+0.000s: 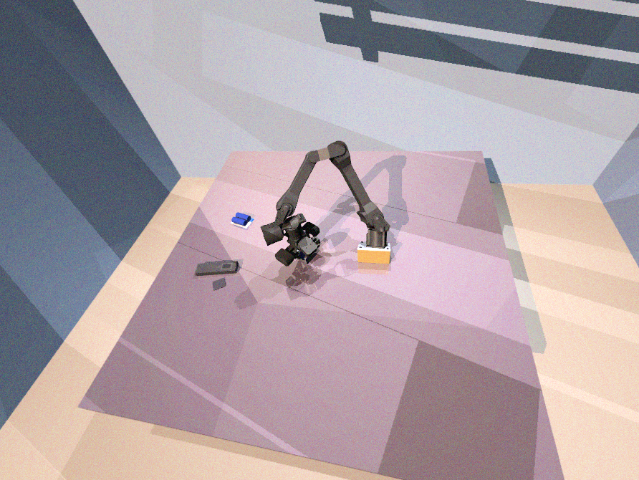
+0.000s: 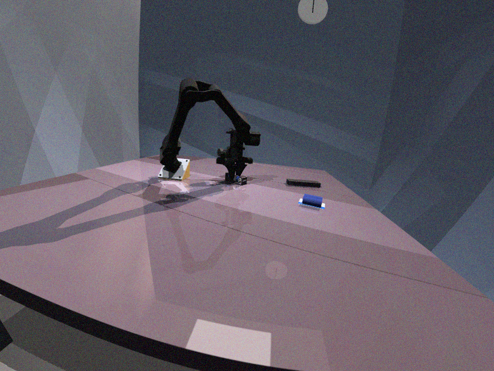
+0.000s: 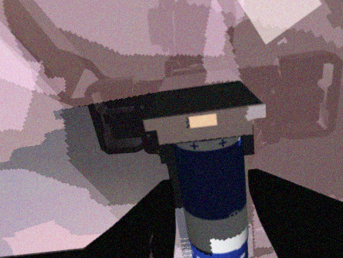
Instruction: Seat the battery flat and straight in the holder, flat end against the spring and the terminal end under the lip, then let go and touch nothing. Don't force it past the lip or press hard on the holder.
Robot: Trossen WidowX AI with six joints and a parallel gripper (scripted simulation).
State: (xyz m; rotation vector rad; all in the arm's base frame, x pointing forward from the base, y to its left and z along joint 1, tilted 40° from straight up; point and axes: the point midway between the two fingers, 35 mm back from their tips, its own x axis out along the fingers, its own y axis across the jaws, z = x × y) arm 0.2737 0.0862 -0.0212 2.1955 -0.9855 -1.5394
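the end effector (image 3: pixel 210 216) stands low over the bench (image 2: pixel 279 255), its fingers partly apart on either side of the blue battery (image 3: pixel 210 178) and gripping nothing. the battery lies in the black holder (image 3: pixel 174 116), its plus-marked end tucked under the grey lip (image 3: pixel 201 125).
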